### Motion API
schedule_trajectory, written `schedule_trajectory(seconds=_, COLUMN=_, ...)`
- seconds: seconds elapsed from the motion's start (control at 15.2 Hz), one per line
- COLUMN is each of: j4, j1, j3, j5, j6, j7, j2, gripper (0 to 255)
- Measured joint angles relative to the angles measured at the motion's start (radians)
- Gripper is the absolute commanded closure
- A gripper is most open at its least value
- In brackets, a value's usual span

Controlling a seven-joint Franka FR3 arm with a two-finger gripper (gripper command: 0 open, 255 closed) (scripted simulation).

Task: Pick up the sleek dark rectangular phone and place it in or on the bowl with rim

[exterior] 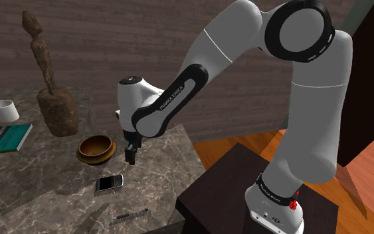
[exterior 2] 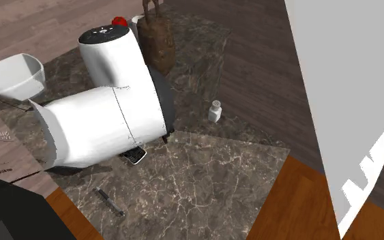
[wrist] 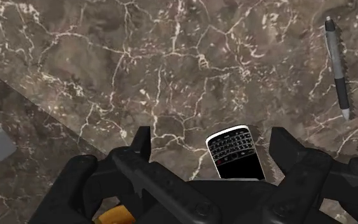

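Note:
The dark phone (exterior: 109, 183) with a small keypad and a silver edge lies flat on the marble table (exterior: 39, 199). A brown bowl (exterior: 96, 149) with a thick rim stands just behind it. My black gripper (exterior: 129, 158) hangs open above the table, beside the bowl and a little above the phone. In the wrist view the phone (wrist: 236, 154) lies on the marble between the spread fingers (wrist: 142, 143), closer to one of them and untouched. From the second exterior view the arm covers part of the phone (exterior 2: 136, 155).
A pen (exterior: 129, 215) lies near the table's front edge. A dark sculpture (exterior: 52, 93), a white cup (exterior: 4, 110) and a green book (exterior: 2, 137) stand at the back. A white bowl (exterior 2: 13, 75) and a small white bottle (exterior 2: 215, 111) are also on the table.

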Motion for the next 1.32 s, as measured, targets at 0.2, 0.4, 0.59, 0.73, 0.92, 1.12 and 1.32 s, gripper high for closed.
schedule_trajectory(seconds=0.2, j4=0.080, j1=0.033, j3=-0.011, j5=-0.042, j6=0.035, j7=0.003, j2=0.116, gripper=0)
schedule_trajectory(seconds=0.4, j4=0.163, j1=0.069, j3=-0.019, j5=-0.075, j6=0.057, j7=0.003, j2=0.221, gripper=0)
schedule_trajectory(seconds=0.59, j4=0.245, j1=0.105, j3=-0.024, j5=-0.098, j6=0.065, j7=0.001, j2=0.310, gripper=0)
schedule_trajectory(seconds=0.73, j4=0.258, j1=0.115, j3=-0.031, j5=-0.108, j6=0.083, j7=0.004, j2=0.342, gripper=0)
schedule_trajectory(seconds=0.92, j4=0.279, j1=0.126, j3=-0.043, j5=-0.119, j6=0.106, j7=0.010, j2=0.384, gripper=0)
schedule_trajectory(seconds=1.12, j4=0.292, j1=0.134, j3=-0.053, j5=-0.126, j6=0.126, j7=0.015, j2=0.417, gripper=0)
schedule_trajectory(seconds=1.32, j4=0.297, j1=0.137, j3=-0.055, j5=-0.128, j6=0.130, j7=0.016, j2=0.425, gripper=0)
